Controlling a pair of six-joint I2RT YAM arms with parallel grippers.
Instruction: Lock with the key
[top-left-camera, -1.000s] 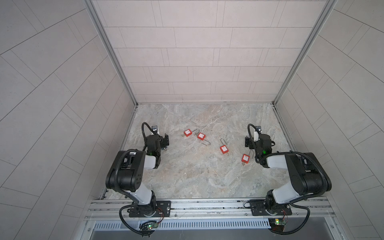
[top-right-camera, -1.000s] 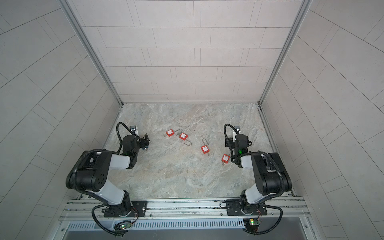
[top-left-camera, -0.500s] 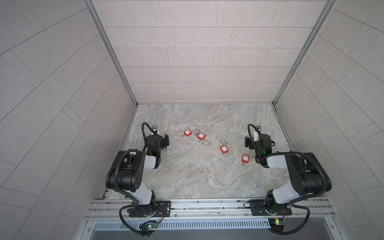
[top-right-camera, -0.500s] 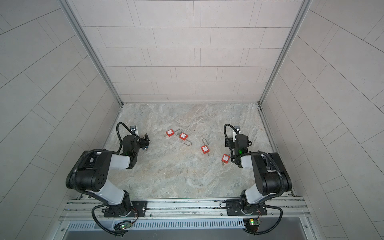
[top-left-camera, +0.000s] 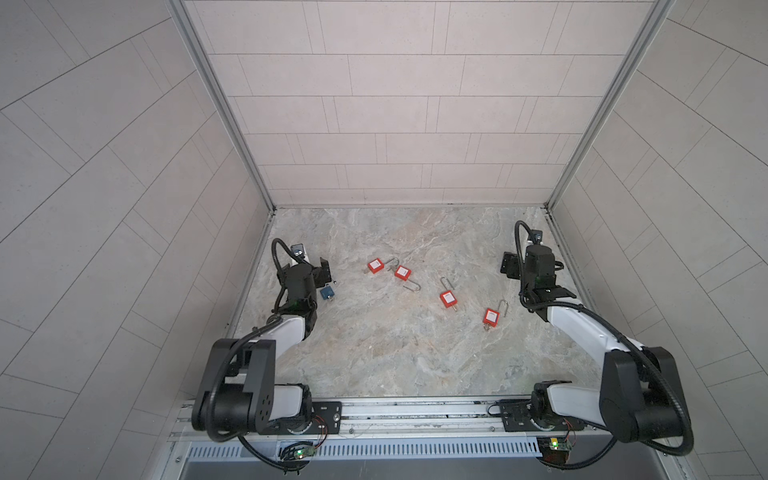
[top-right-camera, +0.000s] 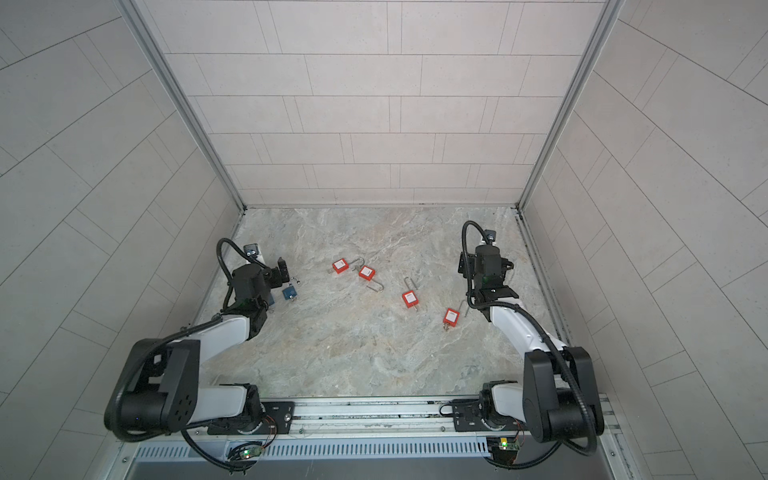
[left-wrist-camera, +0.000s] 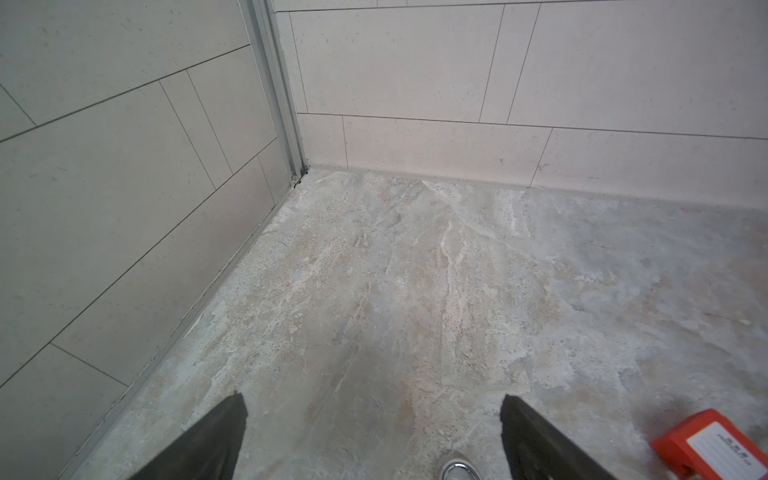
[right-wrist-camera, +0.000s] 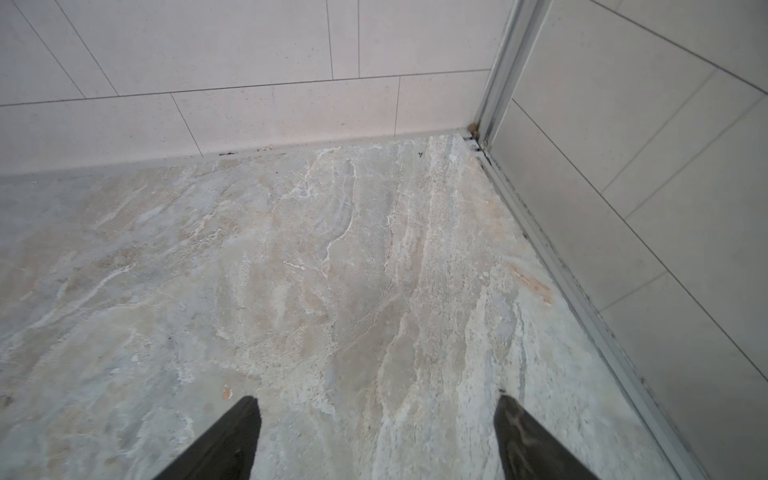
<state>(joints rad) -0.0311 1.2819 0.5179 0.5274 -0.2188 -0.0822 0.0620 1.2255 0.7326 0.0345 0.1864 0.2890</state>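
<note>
While both arms (top-left-camera: 286, 330) sit folded low at opposite desk (top-left-camera: 374, 357) sides, left gripper (top-left-camera: 323, 271) and right gripper (top-left-camera: 509, 266) gape wide, unloaded, red padlocks (top-left-camera: 447, 298) lying between.

Red padlocks (top-left-camera: 447, 298), marbled beige floor (top-left-camera: 374, 353)

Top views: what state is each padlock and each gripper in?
left gripper: open, empty
right gripper: open, empty
blue padlock: lying flat by the left gripper, not gripped
leftmost red padlock: lying flat, shackle unclear
second red padlock: lying flat, shackle unclear
third red padlock: lying flat, shackle unclear
rightmost red padlock: lying flat, shackle looks swung aside, probably open
</note>
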